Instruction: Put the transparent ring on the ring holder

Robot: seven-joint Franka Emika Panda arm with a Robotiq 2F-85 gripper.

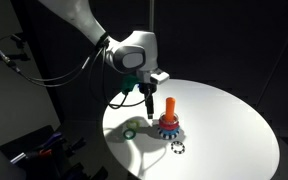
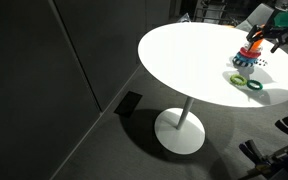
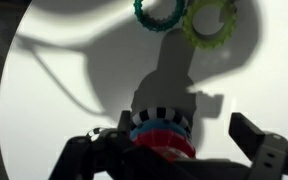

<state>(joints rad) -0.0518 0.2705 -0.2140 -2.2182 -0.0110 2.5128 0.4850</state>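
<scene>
The ring holder stands on the white round table; it has an orange peg on a red-and-blue base. It also shows in the other exterior view. In the wrist view its base fills the space between my fingers. My gripper hangs just beside the peg, a little above the table. In the wrist view the gripper is open, its fingers wide apart on either side of the base. I cannot make out the transparent ring in any view.
A green-yellow ring and a teal ring lie side by side on the table beyond the holder. A black ring with white dots lies on the table by the base. Dark floor surrounds the table.
</scene>
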